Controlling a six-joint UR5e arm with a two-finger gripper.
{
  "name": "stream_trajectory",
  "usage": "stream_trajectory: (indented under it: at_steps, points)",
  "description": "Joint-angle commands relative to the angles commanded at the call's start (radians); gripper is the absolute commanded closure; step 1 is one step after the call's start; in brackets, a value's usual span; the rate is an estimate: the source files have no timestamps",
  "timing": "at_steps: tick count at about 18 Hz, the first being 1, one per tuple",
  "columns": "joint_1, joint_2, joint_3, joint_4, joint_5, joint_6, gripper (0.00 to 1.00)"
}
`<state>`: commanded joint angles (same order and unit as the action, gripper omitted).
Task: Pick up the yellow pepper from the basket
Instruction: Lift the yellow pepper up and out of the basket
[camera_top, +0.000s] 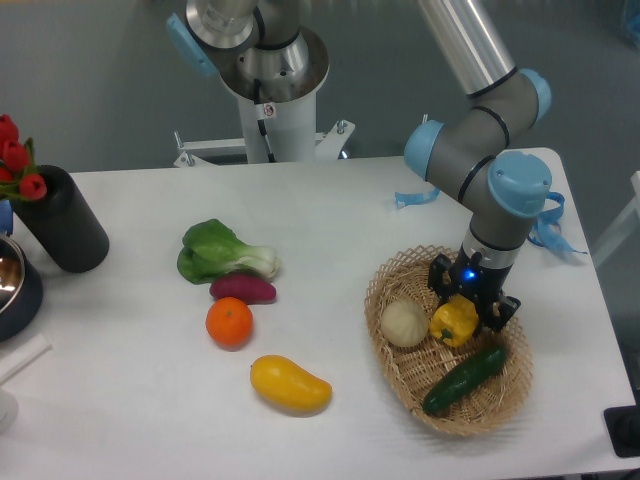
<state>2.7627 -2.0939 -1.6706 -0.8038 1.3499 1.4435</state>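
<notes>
The yellow pepper (454, 321) sits in the middle of the oval wicker basket (400, 385) at the right of the table. My gripper (470, 312) reaches down into the basket right over the pepper, its black fingers close around the pepper's top and right side. The fingers' gap is hidden by the gripper body, so I cannot tell whether they grip the pepper. The pepper still looks to rest on the basket floor.
In the basket a pale round bun-like item (404, 323) lies left of the pepper and a green cucumber (464, 378) in front. On the table lie a yellow mango (289, 384), an orange (229, 322), a purple sweet potato (243, 290) and bok choy (222, 249). A black vase (61, 222) stands far left.
</notes>
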Motion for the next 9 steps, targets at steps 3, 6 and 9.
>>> stream_trajectory:
  at_steps: [3, 6, 9]
  points:
    - [0.002, 0.028, 0.011, -0.009, 0.0, -0.018, 0.83]
    - [0.008, 0.072, 0.014, -0.023, 0.002, -0.043, 0.83]
    - [0.023, 0.135, 0.041, -0.055, 0.034, -0.086, 0.82]
